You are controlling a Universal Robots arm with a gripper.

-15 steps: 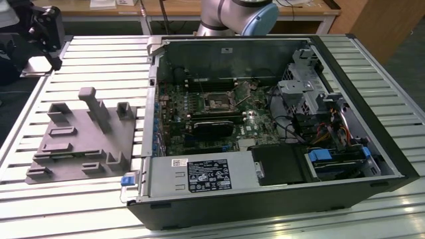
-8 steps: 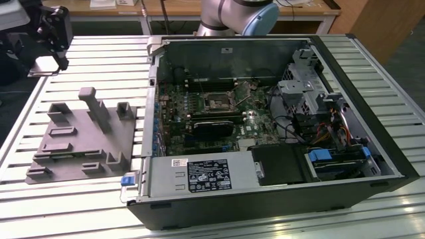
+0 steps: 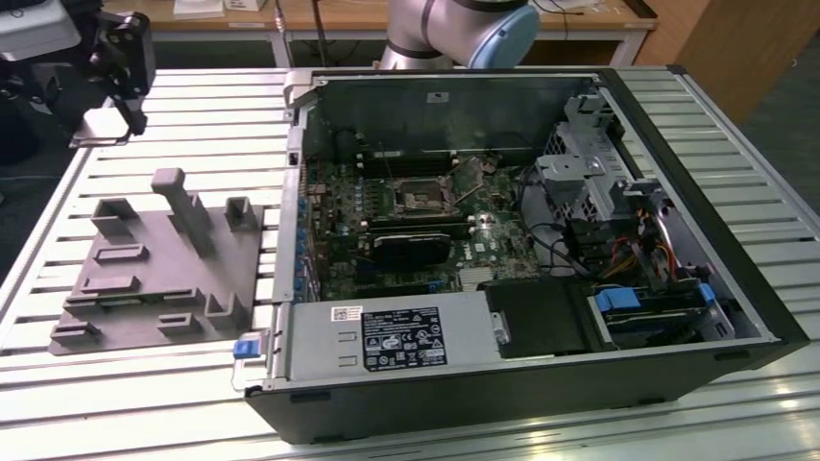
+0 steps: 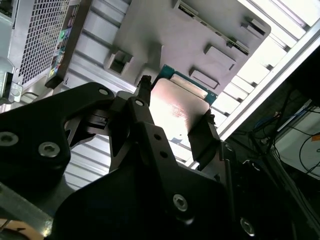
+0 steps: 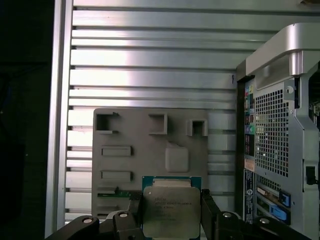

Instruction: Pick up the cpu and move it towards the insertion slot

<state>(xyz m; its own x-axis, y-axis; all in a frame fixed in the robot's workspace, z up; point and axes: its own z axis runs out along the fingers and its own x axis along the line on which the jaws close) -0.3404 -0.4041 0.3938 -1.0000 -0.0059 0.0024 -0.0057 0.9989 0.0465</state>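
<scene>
In the exterior view we see the gripper (image 3: 113,72) at the upper left of the frame, dark and hanging above the slatted metal table (image 3: 192,125), away from the open computer case (image 3: 513,250) that takes up the middle and right of the frame. Inside the case, the insertion slot (image 3: 420,197) sits on the green board, a small square socket with a silver frame, just above a long black card (image 3: 413,248). A grey plastic fixture (image 3: 160,279) with upright blocks lies on the table at the left, beside the case. From this view we cannot tell what the gripper carries. In the second wrist view we see the cpu (image 4: 177,112) near the centre of the frame, its silvery top catching the light, clamped between the two black fingers (image 4: 202,137), which press on its opposite edges; the grey fixture shows behind it toward the top. In the first wrist view we see the cpu (image 5: 167,212) at the bottom centre, gripped from both sides, with the grey fixture (image 5: 150,150) beyond it and the back panel of the case (image 5: 272,135) at the right edge.
</scene>
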